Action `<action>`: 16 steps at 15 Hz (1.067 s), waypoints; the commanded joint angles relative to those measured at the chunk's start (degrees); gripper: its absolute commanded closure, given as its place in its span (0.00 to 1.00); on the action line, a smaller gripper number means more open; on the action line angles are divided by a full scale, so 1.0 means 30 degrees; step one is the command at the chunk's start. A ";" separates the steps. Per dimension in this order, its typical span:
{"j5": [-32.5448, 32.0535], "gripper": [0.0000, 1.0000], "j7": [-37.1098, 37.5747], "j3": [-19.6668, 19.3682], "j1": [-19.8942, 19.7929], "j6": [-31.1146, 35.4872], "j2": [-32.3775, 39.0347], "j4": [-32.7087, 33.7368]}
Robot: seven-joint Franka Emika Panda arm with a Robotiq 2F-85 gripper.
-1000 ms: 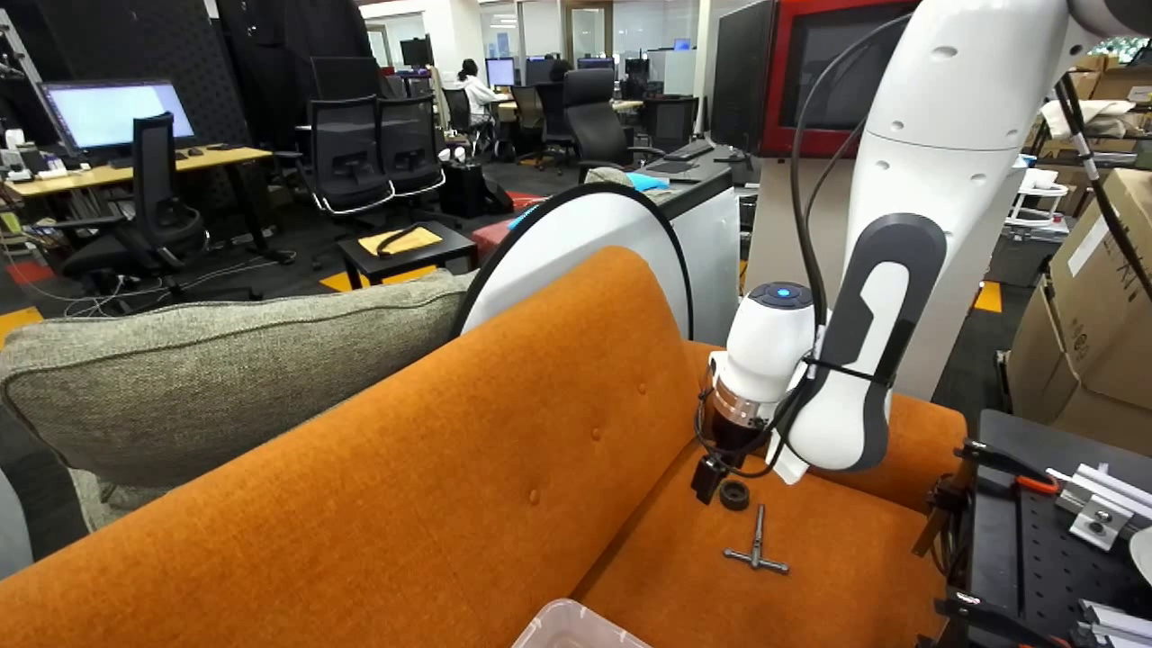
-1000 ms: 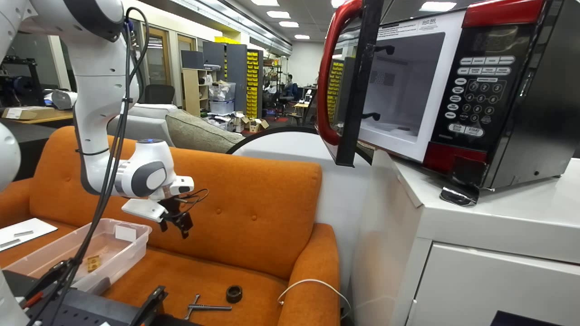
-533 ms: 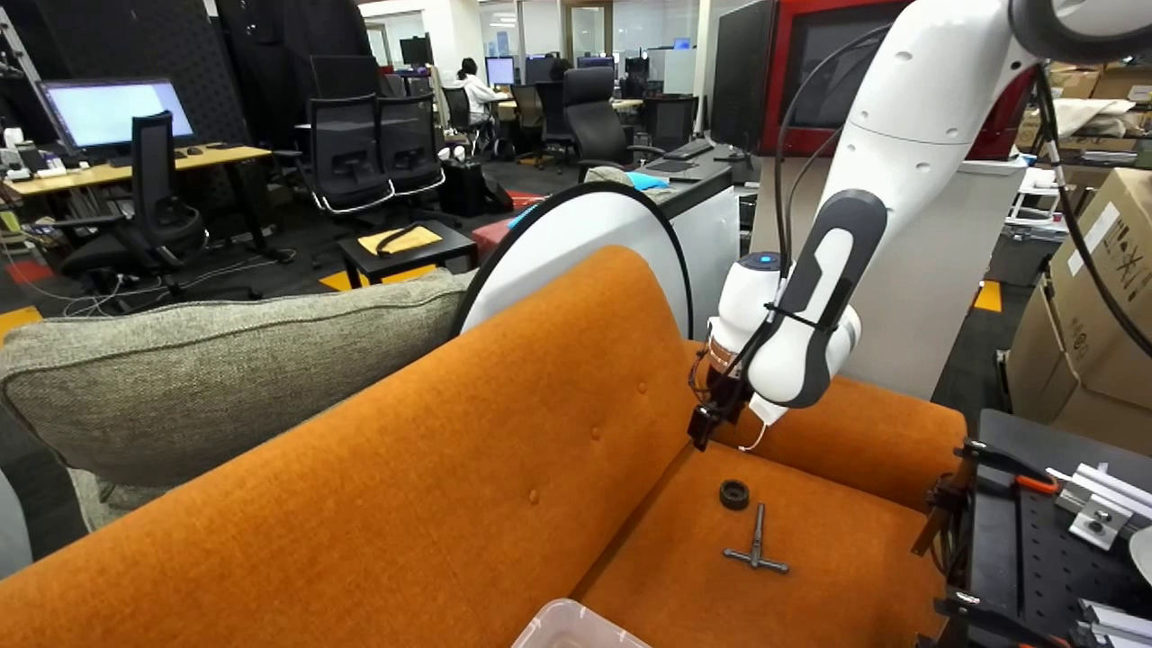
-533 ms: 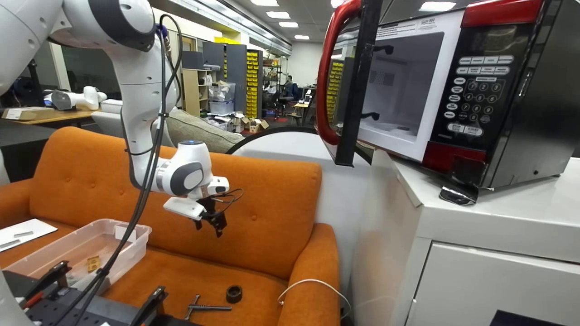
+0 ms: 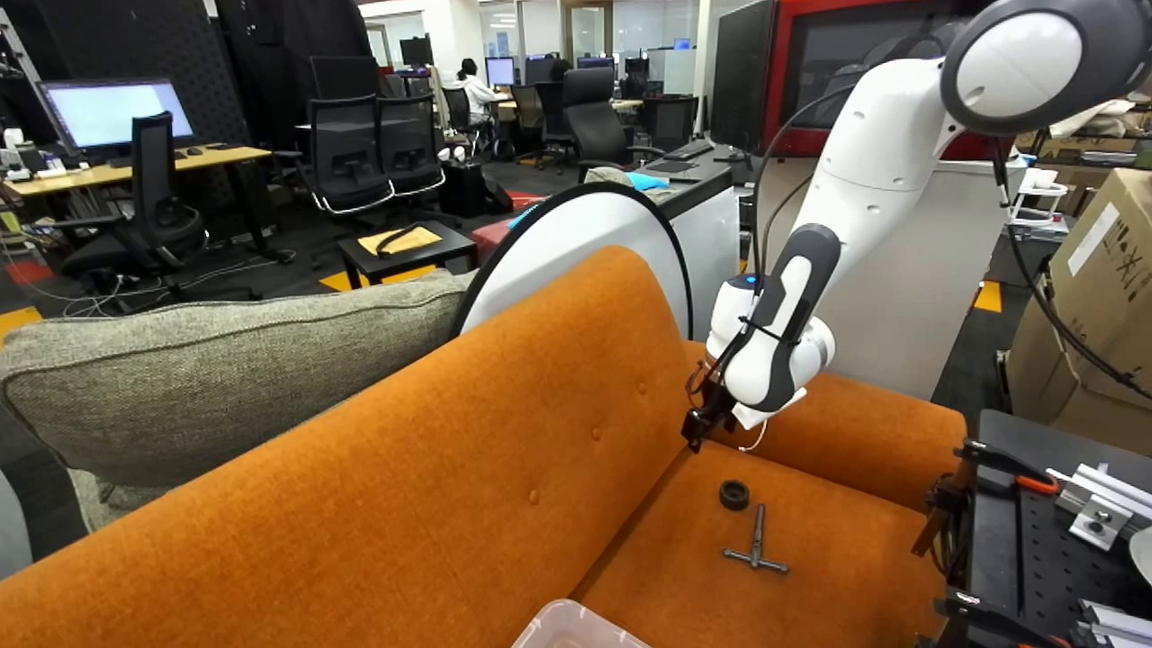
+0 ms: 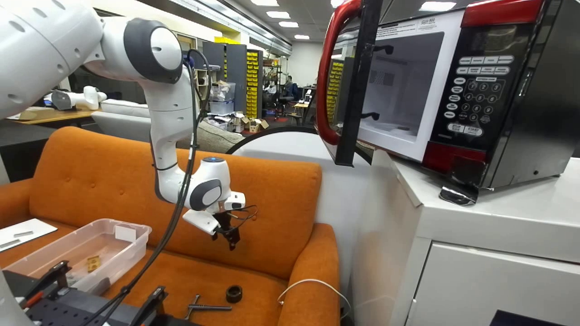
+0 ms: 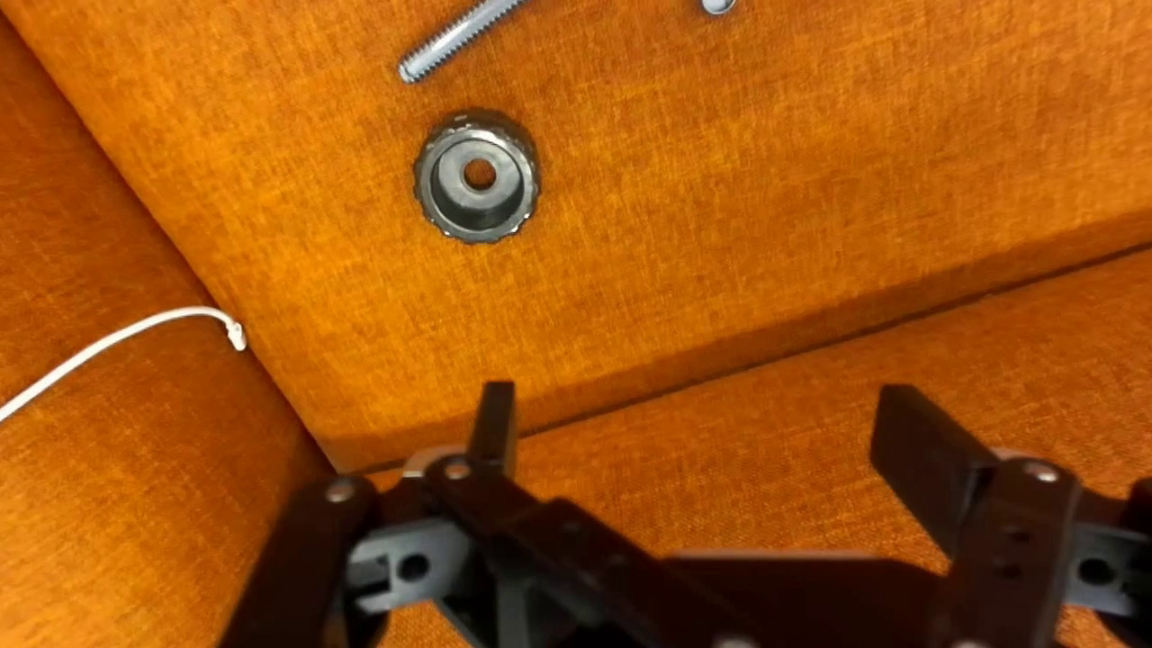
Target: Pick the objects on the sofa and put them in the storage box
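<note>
An orange button-tufted sofa (image 5: 468, 423) carries a clear plastic storage box (image 6: 124, 262) on its seat (image 5: 846, 558). Well apart from the box, the Robotiq gripper (image 7: 697, 425) hangs near the sofa's backrest (image 6: 281, 199) — jaws spread. Also on the seat lies a T-handled threaded rod (image 6: 210, 308) — and just beside its tip, not touching, a dark ridged cap (image 7: 475, 205) with a central hole.
</note>
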 commanded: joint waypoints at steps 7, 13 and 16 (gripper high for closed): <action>0.1236 0.00 0.1372 -0.0014 -0.0684 -0.1577 0.4207 0.4364; 0.1116 0.00 0.1262 -0.0132 -0.0493 -0.1148 0.4346 0.4322; 0.1387 0.00 0.1628 -0.0129 -0.0518 -0.1166 0.4919 0.4532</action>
